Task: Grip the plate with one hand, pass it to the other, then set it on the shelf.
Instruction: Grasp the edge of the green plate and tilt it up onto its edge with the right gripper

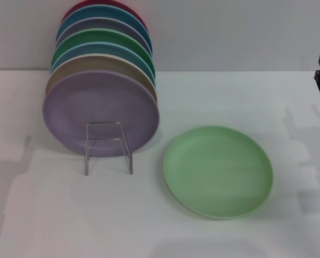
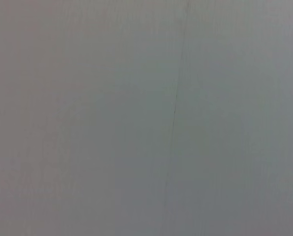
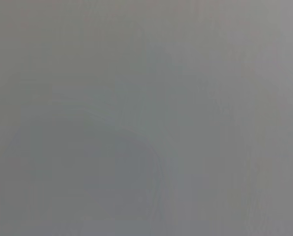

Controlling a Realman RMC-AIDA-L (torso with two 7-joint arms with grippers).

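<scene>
White table [image 1: 165, 236], pale grey wall [image 1: 230, 32]

Head view: looks forward and down from above onto the white table [image 1: 149, 226], taking in the plate [image 1: 218, 171], the shelf [image 1: 108, 146] and the wall behind.
Left wrist view: faces only a plain grey surface.
Right wrist view: the same, plain grey.
Shared: nothing recognisable.

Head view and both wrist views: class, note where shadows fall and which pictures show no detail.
Head view: soft grey shadows lie on the table around the plate and shelf; no harsh glare. Left wrist view: featureless grey with one thin dark line. Right wrist view: blank grey haze.
</scene>
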